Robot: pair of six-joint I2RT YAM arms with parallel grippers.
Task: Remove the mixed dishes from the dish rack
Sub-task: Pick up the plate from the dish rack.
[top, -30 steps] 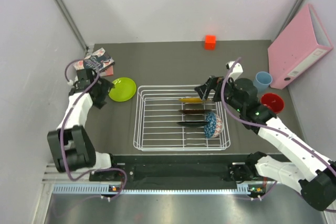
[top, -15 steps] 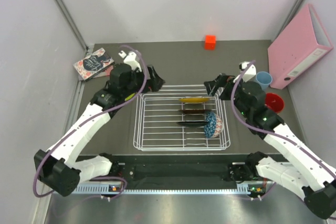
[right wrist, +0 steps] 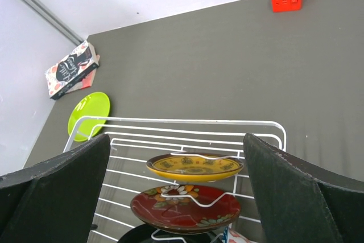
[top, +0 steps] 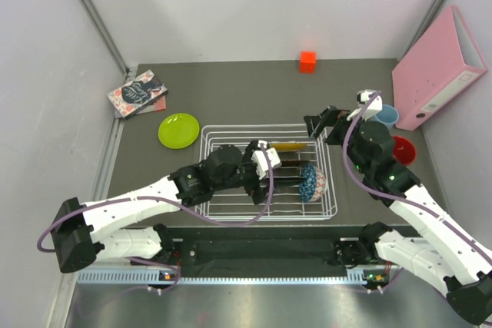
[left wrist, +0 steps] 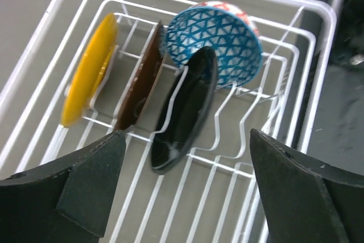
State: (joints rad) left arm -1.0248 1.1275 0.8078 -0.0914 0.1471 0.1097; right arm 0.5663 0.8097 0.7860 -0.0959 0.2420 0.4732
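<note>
The white wire dish rack (top: 223,137) holds a yellow plate (top: 288,146), a reddish plate (left wrist: 138,86), a black plate (left wrist: 183,111) and a blue patterned bowl (top: 313,182), all on edge. My left gripper (top: 264,165) is open and empty over the rack, just left of the plates; its wrist view shows the black plate between its fingers. My right gripper (top: 317,124) is open and empty above the rack's far right corner, facing the yellow plate (right wrist: 196,167) and the reddish plate (right wrist: 185,208). The lime green plate (top: 178,130), light blue cup (top: 387,115) and red bowl (top: 403,149) sit on the table.
A pink binder (top: 438,71) leans at the far right. An orange-red cube (top: 307,61) sits at the back. A book (top: 139,92) lies at the far left, also seen in the right wrist view (right wrist: 71,70).
My left arm has swung from the far left, where it left the lime green plate, to over the rack by the plates. My right gripper has drawn back from the rack, up and to the right.
</note>
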